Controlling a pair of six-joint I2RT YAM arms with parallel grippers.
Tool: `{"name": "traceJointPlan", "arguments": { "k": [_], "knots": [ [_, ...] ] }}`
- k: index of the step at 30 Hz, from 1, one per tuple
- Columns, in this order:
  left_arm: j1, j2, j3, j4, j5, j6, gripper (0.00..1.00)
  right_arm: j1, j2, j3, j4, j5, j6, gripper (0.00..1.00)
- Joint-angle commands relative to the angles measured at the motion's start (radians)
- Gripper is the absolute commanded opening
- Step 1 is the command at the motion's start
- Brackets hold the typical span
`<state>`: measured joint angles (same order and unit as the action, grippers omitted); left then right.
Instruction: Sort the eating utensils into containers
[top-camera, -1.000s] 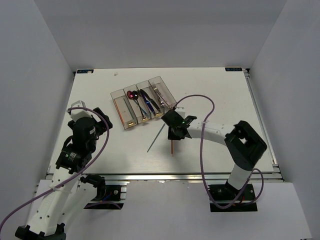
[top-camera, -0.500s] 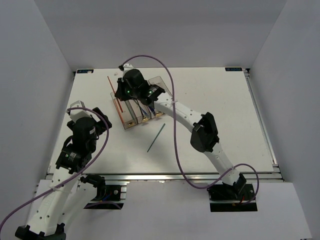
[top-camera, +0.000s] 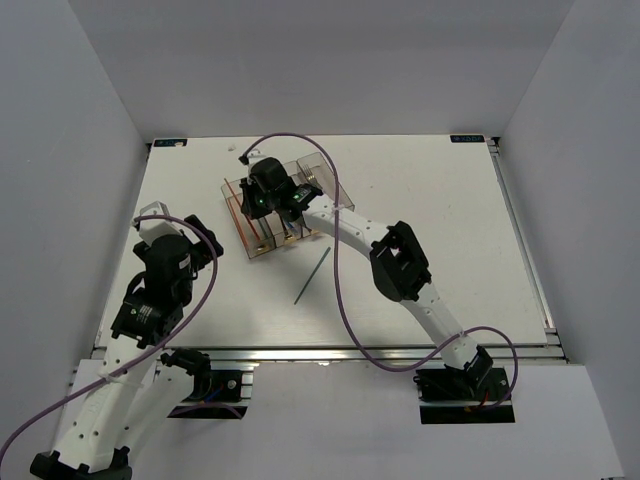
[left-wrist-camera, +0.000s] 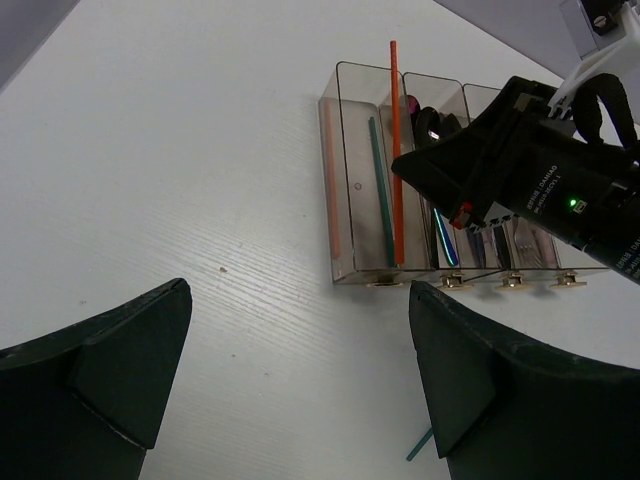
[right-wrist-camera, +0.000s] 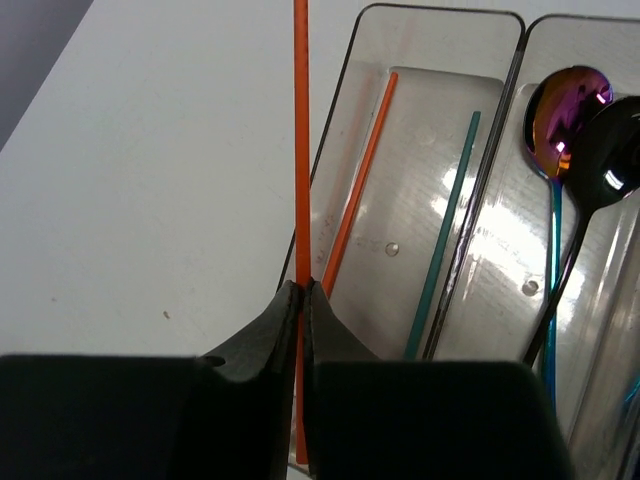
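Observation:
The containers (top-camera: 322, 172) stand as a row of clear bins at the back of the table. My right gripper (right-wrist-camera: 302, 285) is shut on an orange chopstick (right-wrist-camera: 300, 120), held lengthwise over the left edge of the leftmost bin (left-wrist-camera: 350, 200). That bin holds another orange chopstick (right-wrist-camera: 362, 170) and a teal one (right-wrist-camera: 445, 230). Two spoons (right-wrist-camera: 570, 110) lie in the bin beside it. A teal chopstick (top-camera: 312, 275) lies loose on the table. My left gripper (left-wrist-camera: 300, 380) hangs open and empty above the table, to the left of the bins.
The right arm (top-camera: 400, 265) stretches diagonally across the middle of the table, passing above the loose chopstick's far end. Its purple cable (top-camera: 345, 310) loops over the table. White walls close in the table's left and right sides.
The right arm swung from the table's middle up to the bins with the orange chopstick in its grip, then brought it down along the leftmost bin. The left arm stayed still.

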<state>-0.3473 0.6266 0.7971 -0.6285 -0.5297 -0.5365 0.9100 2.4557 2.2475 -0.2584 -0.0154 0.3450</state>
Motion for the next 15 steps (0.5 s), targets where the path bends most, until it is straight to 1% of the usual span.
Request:
{"name": "traceJointPlan", "arguments": {
  "k": [1, 2, 4, 5, 6, 7, 8, 9, 11, 12, 14, 15],
  "knots": [
    [-0.004, -0.014, 0.001, -0.005, -0.013, -0.003, 0.98, -0.002, -0.034, 0.003, 0.071, 0.011, -0.024, 0.07],
    [-0.004, -0.01, 0.002, -0.005, -0.013, -0.003, 0.98, -0.002, -0.034, 0.003, 0.062, 0.017, -0.021, 0.16],
    [-0.004, -0.008, 0.002, -0.007, -0.01, -0.002, 0.98, -0.003, -0.029, 0.007, 0.053, 0.043, -0.024, 0.18],
    [-0.004, -0.007, 0.004, -0.005, -0.009, -0.002, 0.98, -0.003, -0.031, 0.011, 0.041, 0.042, -0.026, 0.25],
    [-0.004, -0.005, 0.004, -0.005, -0.009, -0.002, 0.98, -0.003, -0.032, 0.015, 0.03, 0.043, -0.026, 0.33],
    [-0.004, -0.005, 0.002, -0.007, -0.009, -0.002, 0.98, -0.002, -0.047, 0.017, 0.022, 0.049, -0.023, 0.54],
    [-0.004, -0.008, 0.004, -0.005, -0.009, -0.002, 0.98, -0.002, -0.058, 0.011, 0.016, 0.057, -0.018, 0.63],
    [-0.004, -0.008, 0.004, -0.007, -0.01, -0.002, 0.98, -0.002, -0.076, 0.0, 0.005, 0.077, -0.015, 0.69],
    [-0.004, -0.01, 0.002, -0.005, -0.01, -0.002, 0.98, 0.003, -0.151, -0.066, -0.002, 0.115, 0.0, 0.73],
    [-0.004, -0.011, 0.004, -0.005, -0.009, -0.002, 0.98, 0.007, -0.181, -0.09, -0.055, 0.22, 0.02, 0.74],
    [-0.004, -0.008, 0.004, -0.004, -0.007, 0.0, 0.98, 0.03, -0.268, -0.162, -0.17, 0.404, 0.107, 0.89],
    [-0.004, -0.008, 0.002, -0.004, -0.006, 0.0, 0.98, 0.036, -0.3, -0.198, -0.235, 0.56, 0.22, 0.89]
  ]
}}
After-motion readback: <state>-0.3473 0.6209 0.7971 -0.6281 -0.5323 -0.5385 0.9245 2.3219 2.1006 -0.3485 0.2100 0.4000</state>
